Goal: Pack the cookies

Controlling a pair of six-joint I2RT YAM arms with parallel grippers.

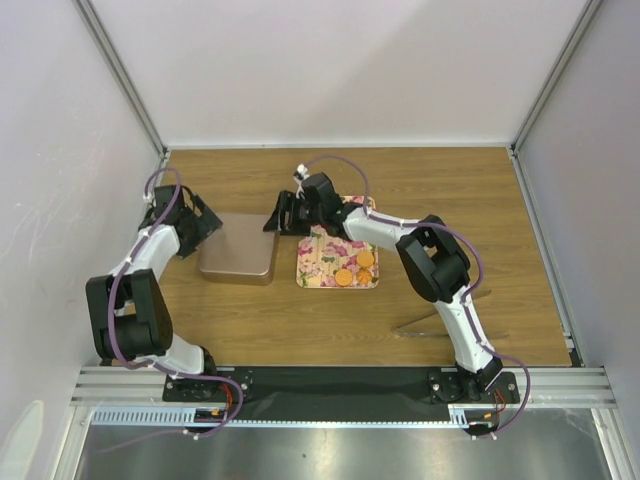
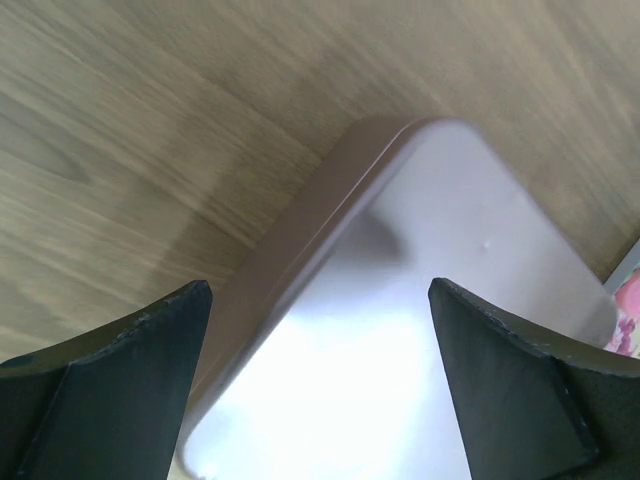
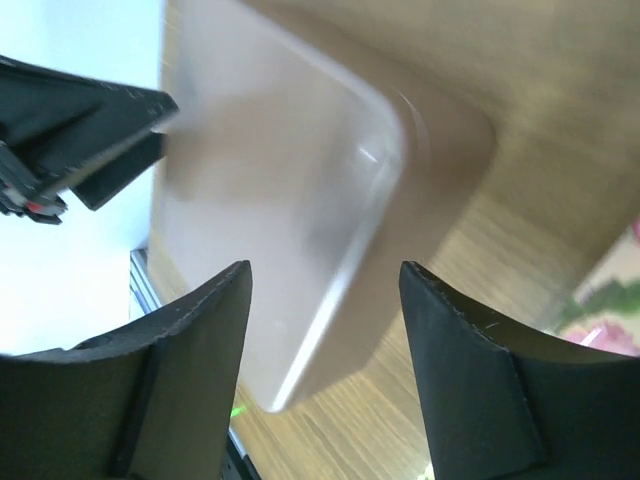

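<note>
Plainly, both arms are gathered at the lid (image 1: 238,260), a plain brownish metal piece lying flat on the surface (image 1: 330,310) just left of the tin (image 1: 338,258). The tin has a floral pattern, and three orange cookies (image 1: 352,270) sit in its near part. Left pincer (image 1: 197,226) hangs at the lid's far left corner with jaws spread wide and nothing between them; right pincer (image 1: 285,215) hangs at the far right corner, likewise spread wide and holding nothing.

Judging by the poses, the step in hand looks like taking hold of the lid, though the same scene would fit a lid just set down beside a tin being filled as well as one about to be put on. If a grasp is meant, the rim is low and the sides smooth, so a finger should go under or over the edge squarely, one pincer at each side, closing together so the lid does not skate across the wood or tip.

Hard to settle: whether the brown piece lies rim up or rim down, since the left wrist view shows only glare on it and the right wrist view is blurred. Part of the tin's far end is covered by the right arm, so more cookies may lie there. A dark thin thing (image 1: 425,325) near the right arm's base is unclear.
</note>
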